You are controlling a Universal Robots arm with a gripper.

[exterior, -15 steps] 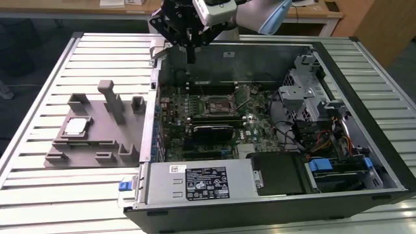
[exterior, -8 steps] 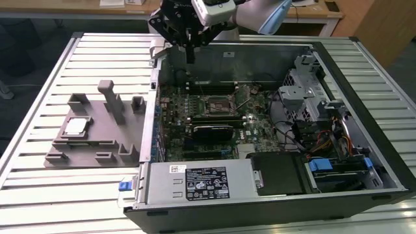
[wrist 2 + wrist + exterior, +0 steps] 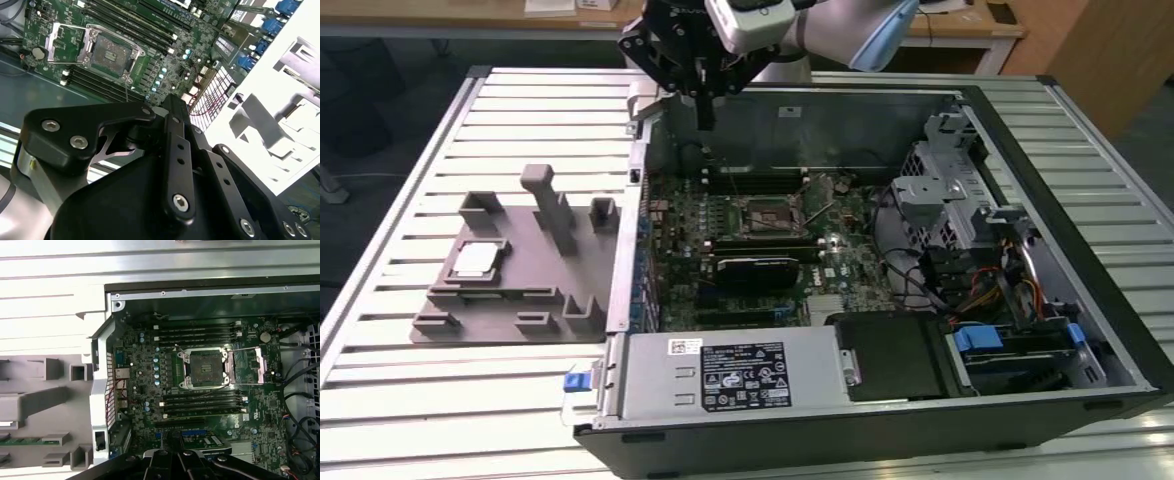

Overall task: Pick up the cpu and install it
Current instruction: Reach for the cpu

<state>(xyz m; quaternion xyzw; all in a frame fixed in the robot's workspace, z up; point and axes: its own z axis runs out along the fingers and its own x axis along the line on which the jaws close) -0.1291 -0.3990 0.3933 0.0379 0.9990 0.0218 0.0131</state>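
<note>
The cpu (image 3: 478, 260) lies flat, silver top up, in a shallow recess of the grey fixture (image 3: 520, 290) on the slatted table (image 3: 400, 400). It sits just beside the open computer case (image 3: 854, 440), where it can be taken from above. The gripper (image 3: 704, 122) hangs over the case's far edge, well apart from the chip, its jaws drawn together on nothing. The socket (image 3: 206, 367) on the motherboard (image 3: 145, 365) sits empty, its retaining frame (image 3: 260, 365) swung back, seemingly to receive the chip.
</note>
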